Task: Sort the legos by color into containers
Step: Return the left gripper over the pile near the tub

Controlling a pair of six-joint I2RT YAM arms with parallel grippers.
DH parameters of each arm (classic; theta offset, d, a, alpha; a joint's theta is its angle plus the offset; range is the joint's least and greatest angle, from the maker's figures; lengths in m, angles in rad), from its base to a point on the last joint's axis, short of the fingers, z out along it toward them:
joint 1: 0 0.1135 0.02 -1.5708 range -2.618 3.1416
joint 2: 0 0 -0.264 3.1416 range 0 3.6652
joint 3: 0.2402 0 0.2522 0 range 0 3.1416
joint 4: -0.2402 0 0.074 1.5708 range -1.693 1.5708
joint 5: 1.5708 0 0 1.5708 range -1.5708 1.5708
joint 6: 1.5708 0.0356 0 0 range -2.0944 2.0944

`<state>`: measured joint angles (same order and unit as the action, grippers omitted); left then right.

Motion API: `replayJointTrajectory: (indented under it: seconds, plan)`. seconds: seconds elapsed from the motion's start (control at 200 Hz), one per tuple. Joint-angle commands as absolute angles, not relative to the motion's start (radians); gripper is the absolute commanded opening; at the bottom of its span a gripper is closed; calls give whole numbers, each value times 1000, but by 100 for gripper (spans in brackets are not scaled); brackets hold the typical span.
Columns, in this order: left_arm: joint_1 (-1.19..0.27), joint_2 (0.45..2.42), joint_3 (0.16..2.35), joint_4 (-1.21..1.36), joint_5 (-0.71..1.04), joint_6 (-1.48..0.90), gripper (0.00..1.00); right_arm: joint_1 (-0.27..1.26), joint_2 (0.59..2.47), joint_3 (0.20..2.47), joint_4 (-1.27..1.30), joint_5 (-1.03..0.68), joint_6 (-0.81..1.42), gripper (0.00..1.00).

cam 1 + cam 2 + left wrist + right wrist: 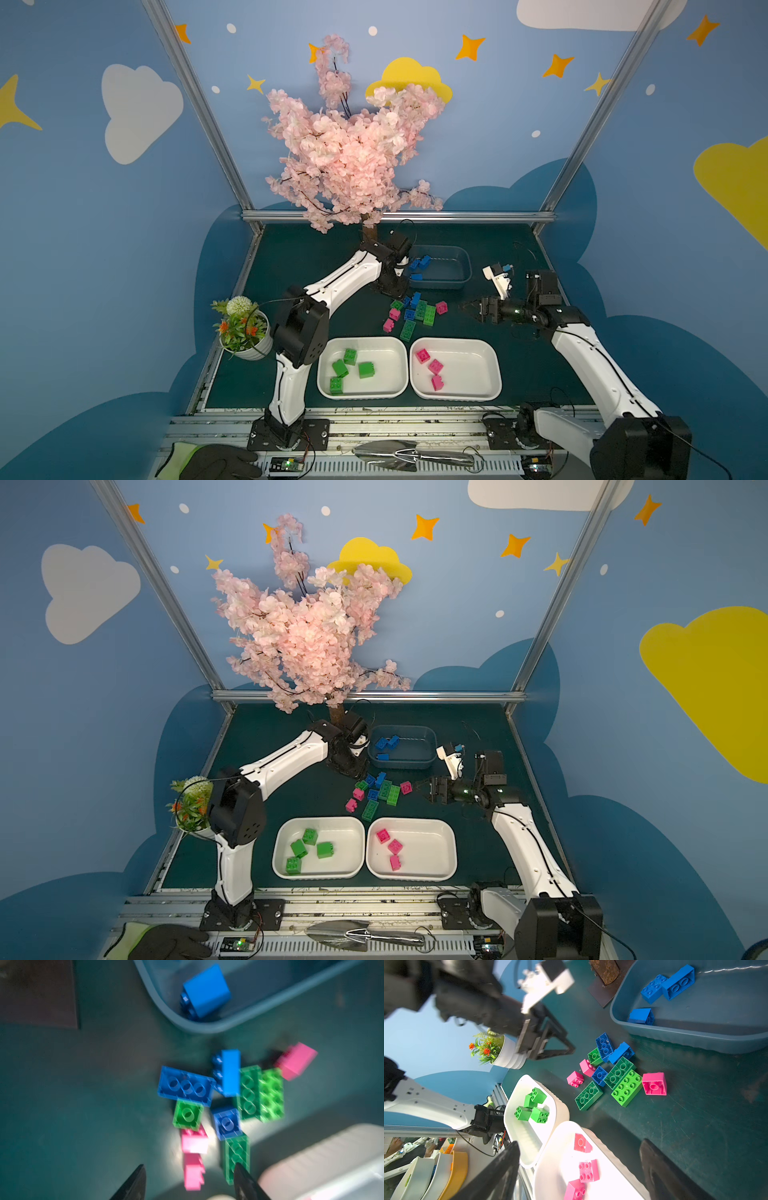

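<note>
A loose pile of green, blue and pink legos (411,313) lies on the dark mat in both top views. Behind it the grey-blue tub (440,284) holds three blue bricks (420,264). In front, one white tray (386,374) holds several green bricks (349,368) and the other white tray (469,370) holds three pink bricks (432,368). My left gripper (392,286) hangs open and empty between the tub's left end and the pile; the blurred left wrist view shows the left gripper (189,1165) over the pile. My right gripper (465,307) is open and empty, just right of the pile.
A white flower pot (245,328) stands at the mat's left edge beside the left arm. The blossom tree's trunk (368,232) rises behind the left gripper. A glove and a metal trowel (411,455) rest on the front rail.
</note>
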<state>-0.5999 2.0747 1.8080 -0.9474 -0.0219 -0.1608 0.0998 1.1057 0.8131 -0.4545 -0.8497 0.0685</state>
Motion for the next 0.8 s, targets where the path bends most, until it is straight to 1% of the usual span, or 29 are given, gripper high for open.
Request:
replayJointTrajectory:
  seconds: [0.0, 0.145, 0.375, 0.796]
  plan:
    - [-600, 2144, 1851, -951, -16, -77, 66, 99, 1119, 819, -439, -871, 65, 89]
    - [-600, 2197, 1864, -930, 0, -62, 65, 98, 1117, 817, -441, -872, 64, 89]
    - [-600, 2225, 1827, -890, 19, -33, 64, 97, 1115, 803, -443, -870, 59, 89]
    - [-600, 2247, 1762, -825, -28, 17, 52, 96, 1130, 812, -453, -870, 52, 89]
